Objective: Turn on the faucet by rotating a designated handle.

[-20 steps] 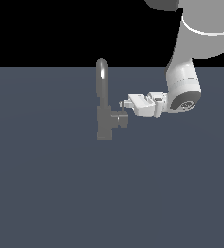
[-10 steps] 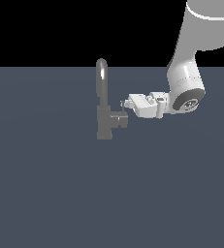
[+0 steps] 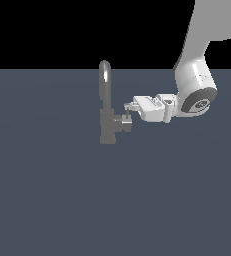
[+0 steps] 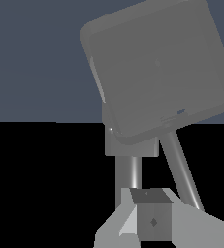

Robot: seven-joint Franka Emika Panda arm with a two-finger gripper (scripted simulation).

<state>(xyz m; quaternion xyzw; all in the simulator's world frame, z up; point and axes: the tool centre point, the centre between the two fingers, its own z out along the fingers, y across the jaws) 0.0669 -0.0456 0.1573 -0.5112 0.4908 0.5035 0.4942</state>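
Observation:
The faucet [image 3: 107, 127] stands on the grey floor, with a tall arched spout [image 3: 105, 80] over a blocky base. The handle [image 3: 123, 123] is a short stub jutting from the base toward the exterior view's right. My gripper [image 3: 128, 113] reaches in level from that side, its tips at the handle's end, both together above it. It looks closed. In the wrist view the handle's end [image 4: 157, 72] fills the frame at close range. A thin rod lever [image 4: 181, 169] runs from it past one finger pad [image 4: 152, 222].
The white arm [image 3: 194, 95] comes down from the upper part of the exterior view's right. The flat grey floor [image 3: 52, 200] spreads around the faucet, with a black background behind.
The arm's wrist and upper link have shifted a little toward the exterior view's right. The fingertips stay at the handle, and the handle has turned a little.

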